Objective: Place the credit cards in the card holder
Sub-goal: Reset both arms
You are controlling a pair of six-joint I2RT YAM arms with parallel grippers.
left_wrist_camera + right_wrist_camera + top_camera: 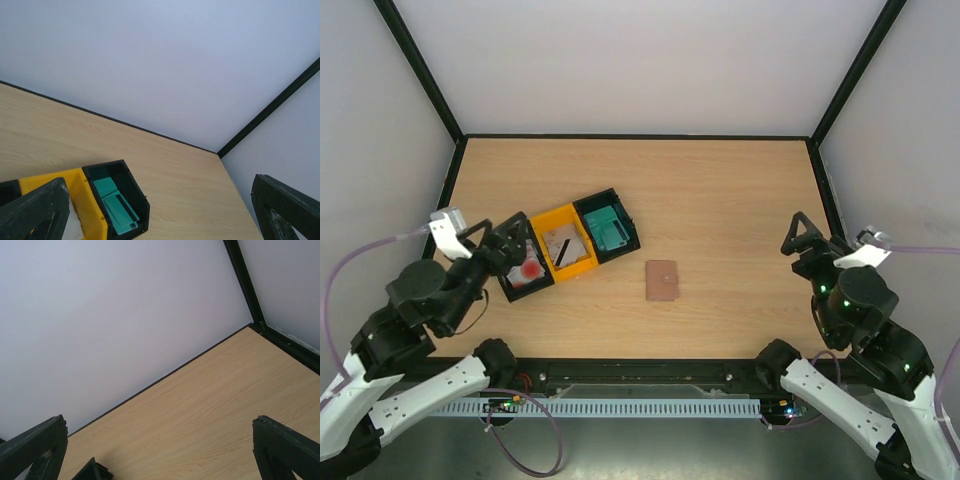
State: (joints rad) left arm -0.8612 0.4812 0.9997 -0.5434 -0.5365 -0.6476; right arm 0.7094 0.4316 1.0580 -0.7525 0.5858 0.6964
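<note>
The brown card holder (662, 280) lies flat on the wooden table, apart from both arms. Credit cards sit in three trays: red-and-white ones (527, 272) in a black tray, pale ones (563, 245) in a yellow tray, teal ones (609, 228) in another black tray. In the left wrist view the teal cards (118, 208) lie stacked inside their tray. My left gripper (516, 243) hovers over the red-and-white tray's left end, open and holding nothing (160, 220). At the table's right side my right gripper (800, 234) is open and empty too (160, 460).
The trays stand in a slanted row, the yellow tray (88, 199) between the black tray (131, 183) and its twin. A black frame (640, 137) and white walls close the table at the back and sides. A dark tray corner (93, 471) shows in the right wrist view.
</note>
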